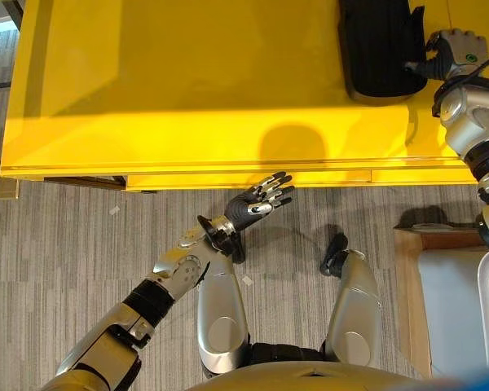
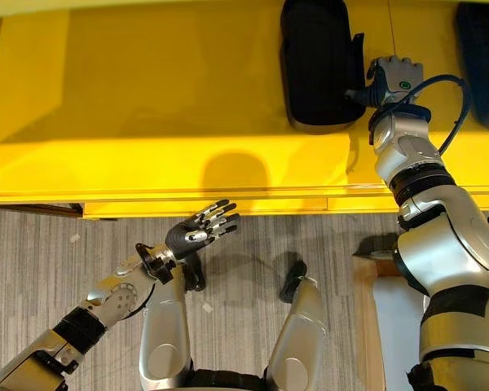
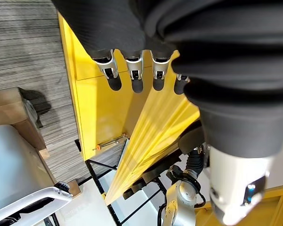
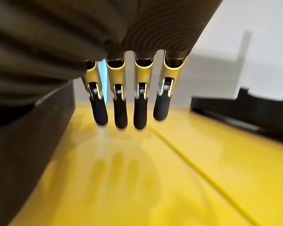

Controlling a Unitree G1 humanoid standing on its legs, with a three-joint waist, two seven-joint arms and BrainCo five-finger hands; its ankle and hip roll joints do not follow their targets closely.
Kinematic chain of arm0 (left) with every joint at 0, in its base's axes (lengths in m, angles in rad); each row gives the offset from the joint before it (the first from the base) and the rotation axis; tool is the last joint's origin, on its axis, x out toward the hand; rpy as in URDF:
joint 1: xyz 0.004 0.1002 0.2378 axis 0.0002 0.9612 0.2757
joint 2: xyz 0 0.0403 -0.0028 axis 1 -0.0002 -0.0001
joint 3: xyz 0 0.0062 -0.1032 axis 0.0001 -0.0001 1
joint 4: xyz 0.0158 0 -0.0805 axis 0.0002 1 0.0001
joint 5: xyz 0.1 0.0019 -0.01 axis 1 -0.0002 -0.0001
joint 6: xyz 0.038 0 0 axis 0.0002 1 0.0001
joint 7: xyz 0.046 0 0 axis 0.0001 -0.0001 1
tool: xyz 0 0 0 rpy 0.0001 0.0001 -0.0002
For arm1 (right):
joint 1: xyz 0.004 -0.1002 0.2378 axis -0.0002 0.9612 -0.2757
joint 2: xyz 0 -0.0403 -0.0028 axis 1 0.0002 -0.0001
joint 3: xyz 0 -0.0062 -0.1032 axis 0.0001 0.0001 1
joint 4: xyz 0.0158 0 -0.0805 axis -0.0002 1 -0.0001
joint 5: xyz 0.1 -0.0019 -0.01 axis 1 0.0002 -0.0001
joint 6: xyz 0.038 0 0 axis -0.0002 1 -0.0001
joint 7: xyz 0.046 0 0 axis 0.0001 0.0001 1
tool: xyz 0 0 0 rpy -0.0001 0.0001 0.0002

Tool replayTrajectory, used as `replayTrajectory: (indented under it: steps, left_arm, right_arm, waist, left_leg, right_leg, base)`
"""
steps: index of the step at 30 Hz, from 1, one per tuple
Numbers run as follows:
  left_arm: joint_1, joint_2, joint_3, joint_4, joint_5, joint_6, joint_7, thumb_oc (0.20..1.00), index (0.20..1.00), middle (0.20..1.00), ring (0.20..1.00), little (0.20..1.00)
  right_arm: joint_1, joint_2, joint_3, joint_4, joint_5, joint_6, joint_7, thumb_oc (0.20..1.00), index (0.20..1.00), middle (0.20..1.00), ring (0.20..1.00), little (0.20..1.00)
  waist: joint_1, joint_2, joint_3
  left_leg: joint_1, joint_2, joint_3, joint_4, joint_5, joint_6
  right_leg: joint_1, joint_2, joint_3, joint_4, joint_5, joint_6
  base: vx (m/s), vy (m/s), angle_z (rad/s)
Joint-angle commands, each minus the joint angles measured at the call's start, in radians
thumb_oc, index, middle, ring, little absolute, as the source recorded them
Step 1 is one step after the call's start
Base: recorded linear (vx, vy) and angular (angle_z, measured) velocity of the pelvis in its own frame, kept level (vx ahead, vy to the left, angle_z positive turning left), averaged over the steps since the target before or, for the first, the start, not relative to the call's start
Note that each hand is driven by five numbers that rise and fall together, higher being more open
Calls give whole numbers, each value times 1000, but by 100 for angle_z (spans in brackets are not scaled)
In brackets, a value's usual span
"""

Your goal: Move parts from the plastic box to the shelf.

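right hand (image 2: 394, 77): fingers straight, holding nothing, over the yellow shelf (image 1: 187, 90) just beside a black part (image 2: 316, 61) lying on it | left hand (image 1: 259, 200): relaxed and spread, holding nothing, over the grey floor (image 1: 57, 244) in front of the shelf edge | second black part (image 2: 481, 57): on the shelf, farther right

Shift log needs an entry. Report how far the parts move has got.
Done: one black part lies on the yellow shelf, another further right. In hand: nothing; the right hand hangs beside the first part with straight fingers, and the left hand is open over the floor. Left: I cannot judge how many parts remain.
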Motion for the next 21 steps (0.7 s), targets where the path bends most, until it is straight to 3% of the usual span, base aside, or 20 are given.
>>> replayTrajectory:
  steps: [1, 7, 10, 12, 13, 15, 21]
  left_arm:
    - [25, -7, -24, -46, -35, -39, -15, 1000, 1000, 1000, 1000, 1000]
    - [47, -27, -14, -58, -17, -47, -12, 1000, 1000, 1000, 1000, 1000]
    - [51, -36, -13, -60, -14, -47, -9, 1000, 1000, 1000, 1000, 1000]
    - [51, -36, -13, -60, -14, -47, -9, 1000, 1000, 1000, 1000, 1000]
    - [61, -38, -9, -70, -1, -142, 52, 1000, 1000, 1000, 1000, 1000]
    - [97, -58, 29, -99, -20, -213, 96, 1000, 1000, 1000, 1000, 1000]
    - [202, -115, 112, -149, 12, -255, 125, 1000, 1000, 1000, 1000, 1000]
  right_arm:
    - [-30, -64, -43, -7, -34, -20, -174, 1000, 1000, 1000, 1000, 1000]
    - [34, -54, -126, -77, 43, -77, -304, 1000, 1000, 1000, 1000, 1000]
    - [63, -49, -168, -110, 105, -163, -362, 1000, 1000, 1000, 1000, 1000]
    - [63, -49, -168, -110, 105, -163, -362, 1000, 1000, 1000, 1000, 1000]
    - [108, -34, -248, -225, 76, -274, -395, 1000, 1000, 1000, 1000, 1000]
    - [212, -24, -307, -376, 142, -320, -355, 1000, 1000, 1000, 1000, 1000]
    - [583, 110, -450, -778, 237, -390, -231, 1000, 1000, 1000, 1000, 1000]
  waist:
    - [29, 26, -35]
    - [21, 35, -35]
    - [15, 40, -35]
    - [15, 40, -35]
    - [3, 43, -35]
    - [-4, 39, -35]
    - [-46, 15, -36]
  left_leg:
    - [49, -4, -37, -59, -25, -9]
    - [66, -16, -29, -74, -25, -6]
    - [79, -21, -23, -80, -26, -4]
    - [79, -21, -23, -80, -26, -4]
    - [107, -34, -17, -94, -28, -4]
    - [150, -51, -7, -132, -16, 0]
    - [290, -68, 44, -279, 46, 3]
  right_leg:
    - [-19, 26, -5, 118, -60, 10]
    - [-6, 27, 1, 93, -51, 16]
    - [5, 28, 5, 82, -49, 17]
    - [5, 28, 5, 82, -49, 17]
    - [26, 32, 12, 64, -47, 20]
    - [62, 38, 11, 28, -35, 24]
    - [177, 66, -3, -116, 16, 21]
  base:
    - [18, 4, -4]
    - [10, 7, -1]
    - [13, 36, -4]
    - [16, 29, -8]
    - [45, 63, -1]
    - [69, 44, -2]
    - [69, 20, -4]
